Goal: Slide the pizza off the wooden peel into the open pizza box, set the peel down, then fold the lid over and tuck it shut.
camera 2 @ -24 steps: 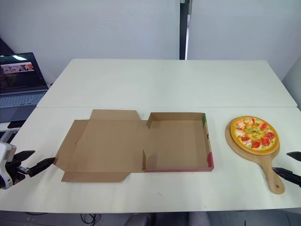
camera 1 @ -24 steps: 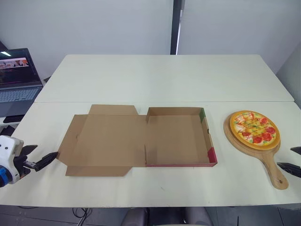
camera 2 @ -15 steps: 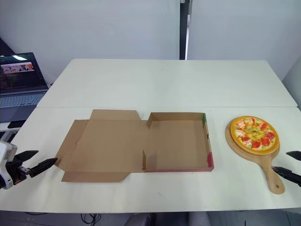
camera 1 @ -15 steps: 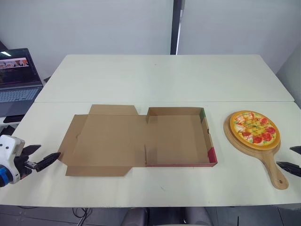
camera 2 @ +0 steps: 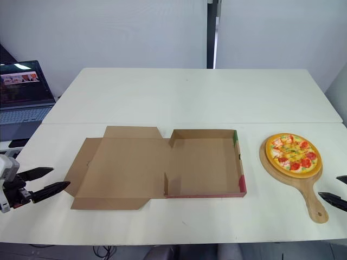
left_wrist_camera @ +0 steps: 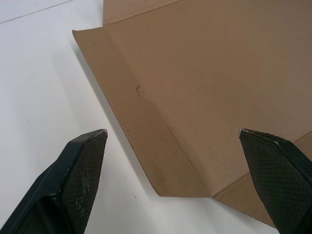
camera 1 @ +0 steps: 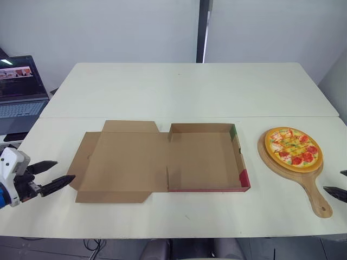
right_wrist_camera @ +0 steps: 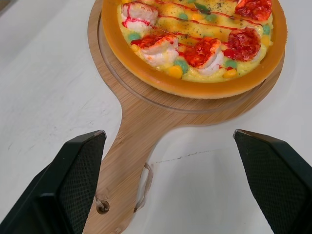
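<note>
Left gripper (left_wrist_camera: 171, 131): fingers spread wide, holding nothing; at 9 o'clock of the pizza box (camera 1: 209, 189), tips near the lid's (camera 1: 124, 162) outer flap corner, not touching it.
Right gripper (right_wrist_camera: 166, 132): fingers spread wide, holding nothing; just beside the peel (camera 1: 313, 187) handle, at 4 o'clock of the box.
Pizza (camera 1: 293, 149): on the peel's round blade, at 3 o'clock of the box, apart from it.
Peel: flat on the table (camera 1: 190, 86), handle pointing to 5 o'clock.
Pizza box: open, lid lying flat toward 9 o'clock.
Laptop (camera 1: 19, 89): open, at 10 o'clock, beyond the table's edge.
</note>
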Robot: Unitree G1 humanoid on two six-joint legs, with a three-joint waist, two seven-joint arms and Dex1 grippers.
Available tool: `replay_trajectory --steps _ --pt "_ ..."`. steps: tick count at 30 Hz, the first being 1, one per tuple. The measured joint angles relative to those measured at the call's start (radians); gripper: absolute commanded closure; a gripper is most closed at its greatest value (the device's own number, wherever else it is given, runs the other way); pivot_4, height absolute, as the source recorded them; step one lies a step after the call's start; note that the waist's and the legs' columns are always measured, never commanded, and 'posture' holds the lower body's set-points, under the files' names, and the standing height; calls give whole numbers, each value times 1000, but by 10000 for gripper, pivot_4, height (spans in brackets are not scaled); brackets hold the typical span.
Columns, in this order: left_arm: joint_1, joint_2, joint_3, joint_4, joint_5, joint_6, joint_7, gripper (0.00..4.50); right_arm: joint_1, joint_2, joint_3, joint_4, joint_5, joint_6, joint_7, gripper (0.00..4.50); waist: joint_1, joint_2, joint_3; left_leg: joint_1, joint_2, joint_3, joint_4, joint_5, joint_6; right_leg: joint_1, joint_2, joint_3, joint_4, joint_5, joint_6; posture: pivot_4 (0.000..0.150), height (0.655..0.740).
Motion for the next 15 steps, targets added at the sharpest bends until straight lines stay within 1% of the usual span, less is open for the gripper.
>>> replay_trajectory --steps 5,7,11,15 --pt "-2 0 0 -8 -2 18 -33 162 0 0 0 3 -11 -12 -1 0 -1 0 0 0 0 0 0 0 0 0 0 0 0 0 0 1500 7400" --pt "-2 0 -13 -46 -6 39 -43 162 -2 0 0 6 -17 -21 -1 0 0 0 0 0 0 0 0 0 0 0 0 0 0 0 0 1500 7400" --pt "-39 0 -66 -160 -38 85 -53 162 -11 3 -3 2 -15 -25 -5 0 3 0 0 0 0 0 0 0 0 0 0 0 0 0 0 1500 7400" --pt "-145 -23 -173 -326 -92 139 -44 162 -8 27 -20 -64 18 4 -18 0 7 0 0 0 0 0 1 0 0 0 0 0 0 1 -1 1500 7400"
